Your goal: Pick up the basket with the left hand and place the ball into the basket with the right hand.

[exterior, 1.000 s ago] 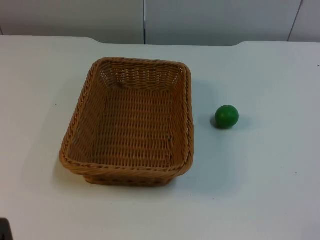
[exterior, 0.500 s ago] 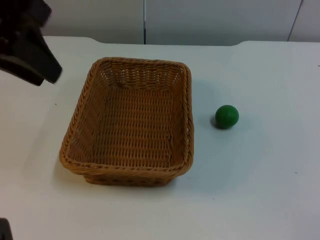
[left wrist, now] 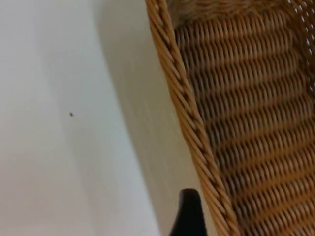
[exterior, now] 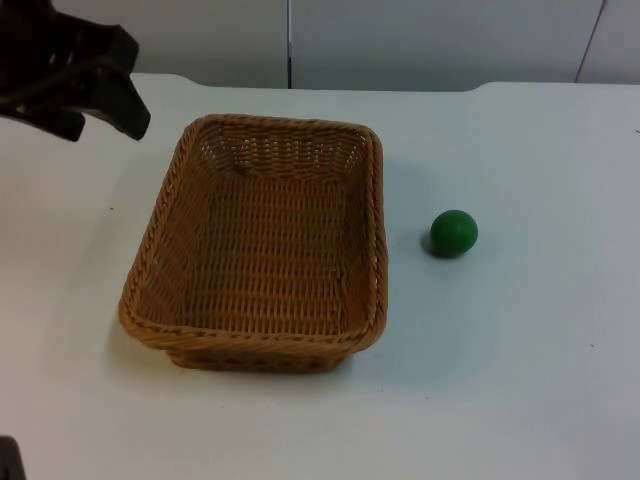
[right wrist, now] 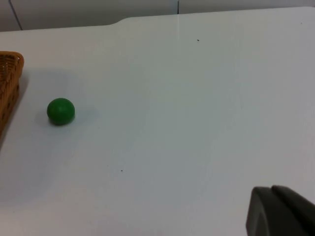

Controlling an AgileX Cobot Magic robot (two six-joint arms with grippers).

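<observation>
My white table (exterior: 520, 380) carries the basket (exterior: 262, 243), with the ball (exterior: 454, 232) on the table near its right side. My left gripper (exterior: 98, 108) hovers off the basket's far-left corner, fingers apart, touching nothing; the right gripper's fingers are shut on nothing.

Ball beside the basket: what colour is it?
Green. The ball shows best in the top view, on the table right of the basket.

white table top (exterior: 520, 380), grey partition wall (exterior: 430, 40)
</observation>
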